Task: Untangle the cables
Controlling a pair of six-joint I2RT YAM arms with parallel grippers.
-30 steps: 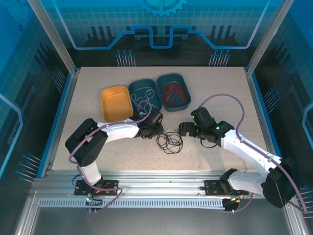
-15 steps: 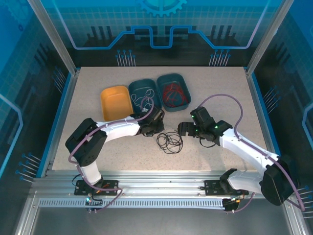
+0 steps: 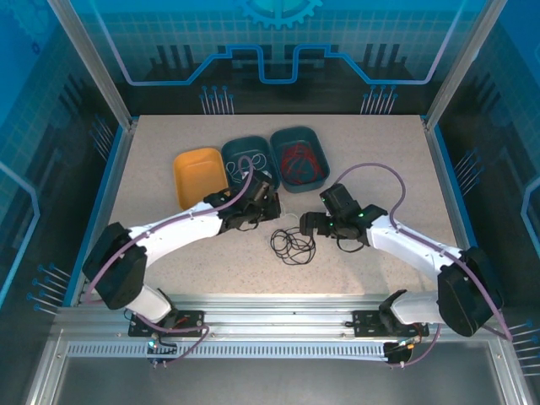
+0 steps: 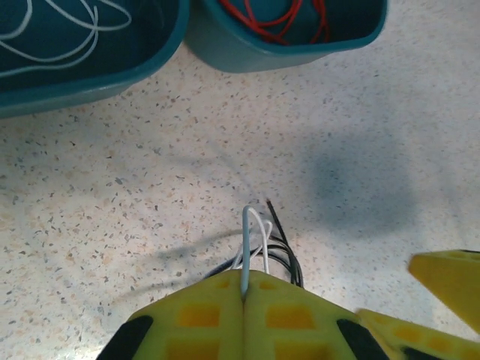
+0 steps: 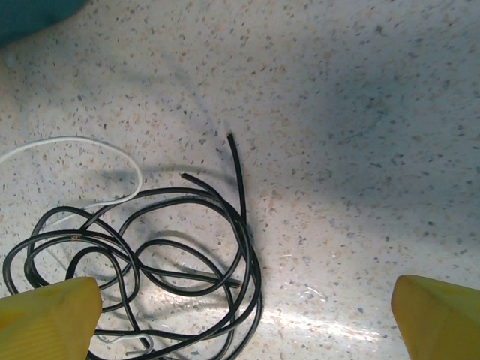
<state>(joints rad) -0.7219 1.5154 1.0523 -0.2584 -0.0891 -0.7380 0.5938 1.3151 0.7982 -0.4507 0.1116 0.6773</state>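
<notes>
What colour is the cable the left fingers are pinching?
It is the white cable, best seen in the left wrist view.

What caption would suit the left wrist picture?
Left jaws shut on a white cable beside the black cable, teal bins beyond.

A pale speckled stone-look table (image 3: 380, 143) carries three oval plastic tubs in a row toward its far side: an orange one (image 3: 199, 177), a teal one (image 4: 75, 90) touching it, and a second teal one (image 4: 285, 52) just beside that. Nearer the middle lies a loose tangle of thin black wire (image 3: 291, 245). A thin white wire (image 5: 75, 138) curves beside the tangle and seems to rest partly on the table.
</notes>
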